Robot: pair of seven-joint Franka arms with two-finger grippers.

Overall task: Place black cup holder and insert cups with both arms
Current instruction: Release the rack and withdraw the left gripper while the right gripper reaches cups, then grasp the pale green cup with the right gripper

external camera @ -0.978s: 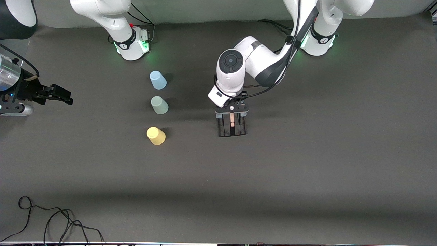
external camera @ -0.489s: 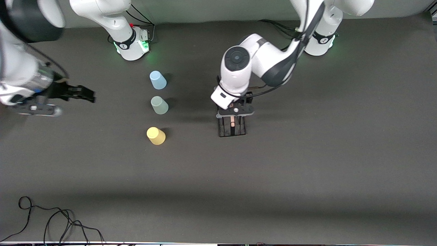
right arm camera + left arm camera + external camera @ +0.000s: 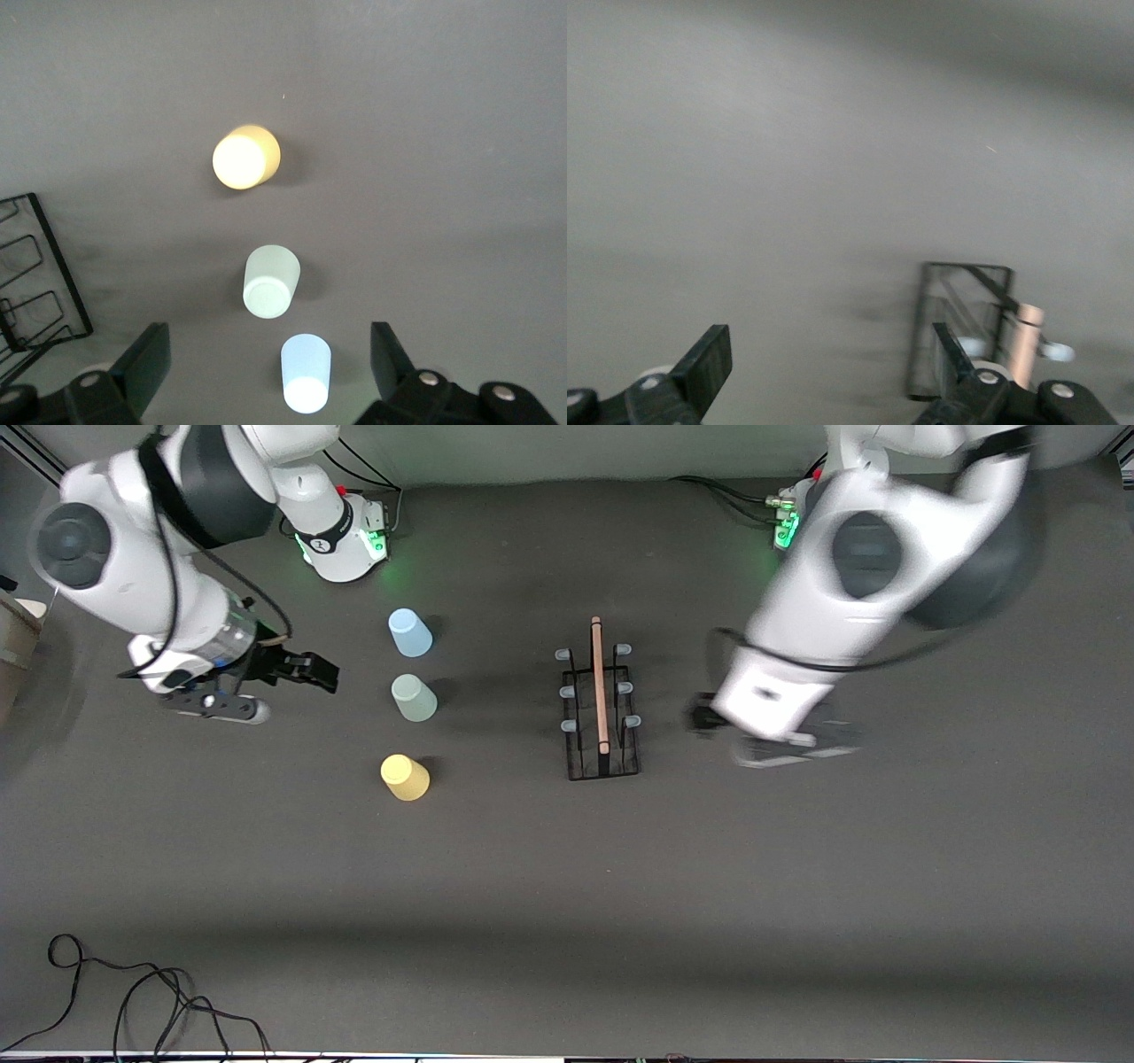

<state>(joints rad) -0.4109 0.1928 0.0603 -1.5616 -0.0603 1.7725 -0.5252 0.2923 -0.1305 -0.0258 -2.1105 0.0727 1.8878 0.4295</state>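
Though the black cup holder (image 3: 600, 701) stood placed, no cups (image 3: 414, 697) were inserted.
Left gripper (image 3: 769, 731) beside it, right gripper (image 3: 301, 671) near cups: both wide open, empty.

The black cup holder (image 3: 601, 708) stands alone on the worktop (image 3: 567, 886), with bare surface on all sides. The three cups (image 3: 414, 698) stand apart in one row, with narrow gaps between them.

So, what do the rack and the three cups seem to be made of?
Rack: thin black wire, probably metal; its rod looks like light wood, and the prong caps are translucent bluish, maybe rubber. Cups, blue, green, yellow: matte pastel, probably plastic.
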